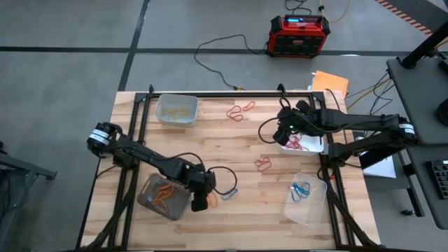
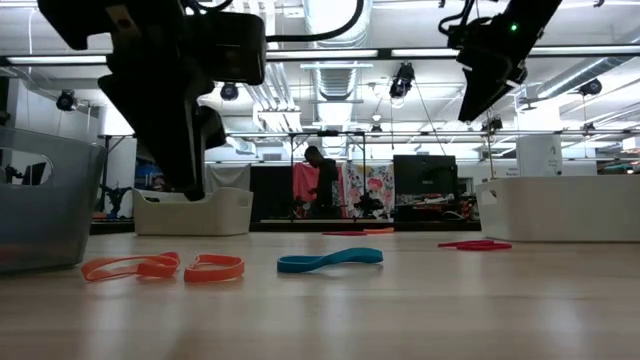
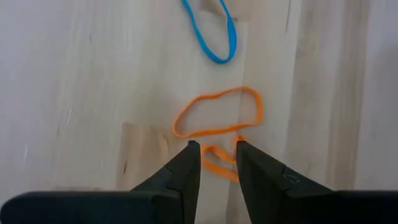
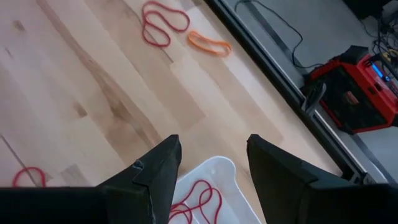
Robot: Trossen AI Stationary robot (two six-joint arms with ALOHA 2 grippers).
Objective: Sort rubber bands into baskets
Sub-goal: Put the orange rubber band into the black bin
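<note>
My left gripper [image 3: 216, 146] hovers above the table beside the smoky basket [image 1: 162, 197], its fingers a narrow gap apart and holding nothing. Two orange rubber bands lie flat below it: a larger loop [image 3: 217, 112] and a smaller one [image 3: 217, 165] under the fingertips. A blue band [image 3: 214, 34] lies just beyond them. In the low view the left fingertips [image 2: 188, 188] hang clear above the orange bands [image 2: 165, 267]. My right gripper [image 4: 214, 152] is open and empty above the white basket [image 4: 214, 171], which holds red bands [image 4: 199, 202].
A clear basket [image 1: 176, 110] with yellow bands stands at the far left. Another clear basket [image 1: 306, 199] with blue bands stands at the near right. A loose red band lies mid-table. Red and orange bands [image 1: 240, 110] lie near the far edge, and a red-and-black box [image 1: 299, 35] sits on the floor.
</note>
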